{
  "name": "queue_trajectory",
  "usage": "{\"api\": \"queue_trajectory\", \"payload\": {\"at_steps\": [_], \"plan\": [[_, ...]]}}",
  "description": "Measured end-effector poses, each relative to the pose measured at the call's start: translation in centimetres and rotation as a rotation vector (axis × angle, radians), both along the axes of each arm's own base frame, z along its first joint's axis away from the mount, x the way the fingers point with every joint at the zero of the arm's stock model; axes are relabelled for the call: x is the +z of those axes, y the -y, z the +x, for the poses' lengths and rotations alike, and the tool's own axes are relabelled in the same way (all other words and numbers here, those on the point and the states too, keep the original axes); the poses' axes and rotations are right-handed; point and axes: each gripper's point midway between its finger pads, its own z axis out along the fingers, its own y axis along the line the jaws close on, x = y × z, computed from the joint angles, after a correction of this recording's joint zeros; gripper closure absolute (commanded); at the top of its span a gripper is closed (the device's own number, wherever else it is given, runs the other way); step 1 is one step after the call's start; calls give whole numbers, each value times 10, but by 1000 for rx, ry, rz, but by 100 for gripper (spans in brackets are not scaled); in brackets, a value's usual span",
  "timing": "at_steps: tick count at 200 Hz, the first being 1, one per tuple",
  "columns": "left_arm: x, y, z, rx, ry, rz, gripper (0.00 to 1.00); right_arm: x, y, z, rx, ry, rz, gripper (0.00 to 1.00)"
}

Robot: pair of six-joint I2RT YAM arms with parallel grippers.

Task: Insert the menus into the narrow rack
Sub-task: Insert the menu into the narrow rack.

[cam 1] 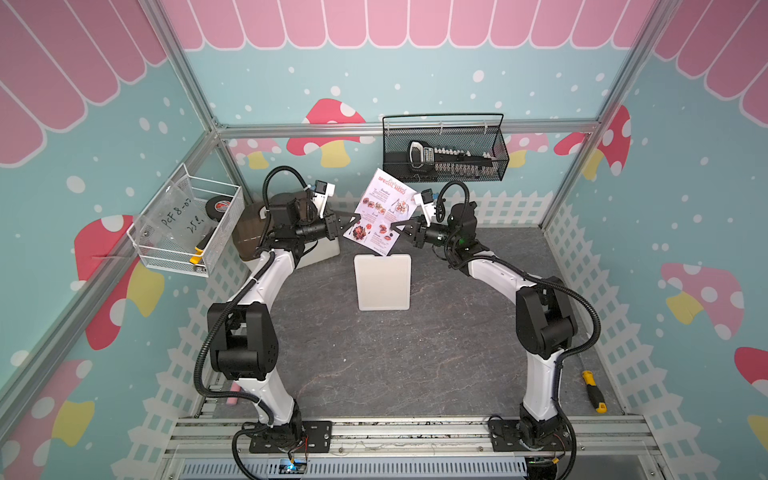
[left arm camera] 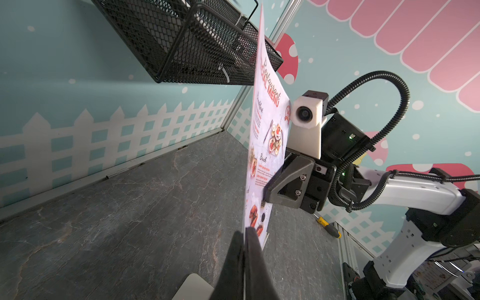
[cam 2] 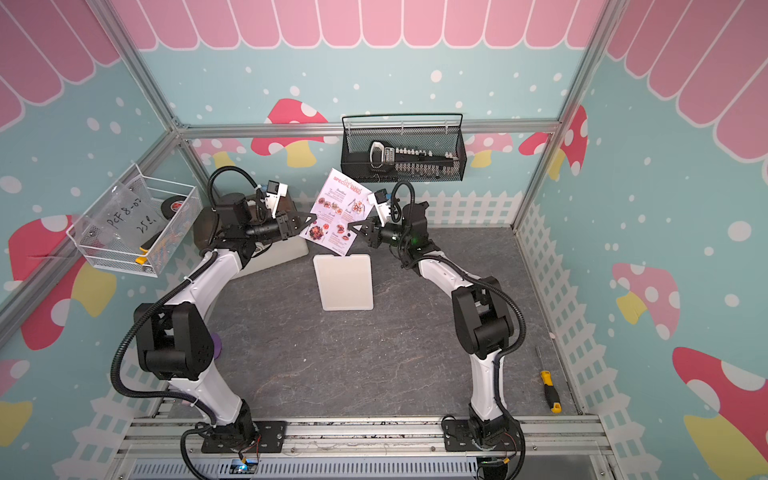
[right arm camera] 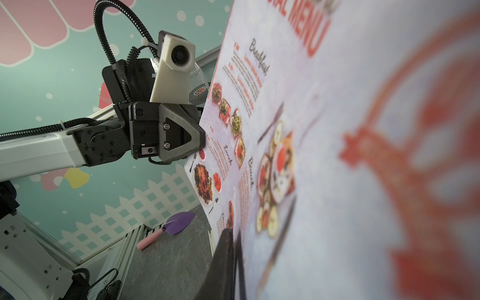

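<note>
Jaws on both arms pinch the menu (cam 1: 382, 208) (heading cropped in wrist views) near the rack (cam 1: 383, 286)

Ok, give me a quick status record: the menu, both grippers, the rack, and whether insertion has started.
menu: held in the air, tilted, printed face to the top cameras
left gripper: shut on one side edge of the menu
right gripper: shut on the opposite side edge
narrow rack: standing on the table between the arms
insertion: the menu's lower corner meets the rack's top edge in both top views; whether it has entered cannot be told
</note>
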Motion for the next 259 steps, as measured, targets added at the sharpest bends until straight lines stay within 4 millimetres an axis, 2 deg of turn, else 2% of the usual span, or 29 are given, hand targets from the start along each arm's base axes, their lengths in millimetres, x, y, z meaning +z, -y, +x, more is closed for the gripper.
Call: {"api": "queue_trajectory", "payload": {"at_steps": [46,157,259], "plan": [[1,0,0,0,5,0,100,13,0,1,1,29,12,89],[-2,0,5,1,7,-8,100,-5,-4,7,2,-3,-2,89],[-6,0,6,0,-1,-8,100,-10,-4,7,2,-13,-9,89]]}}
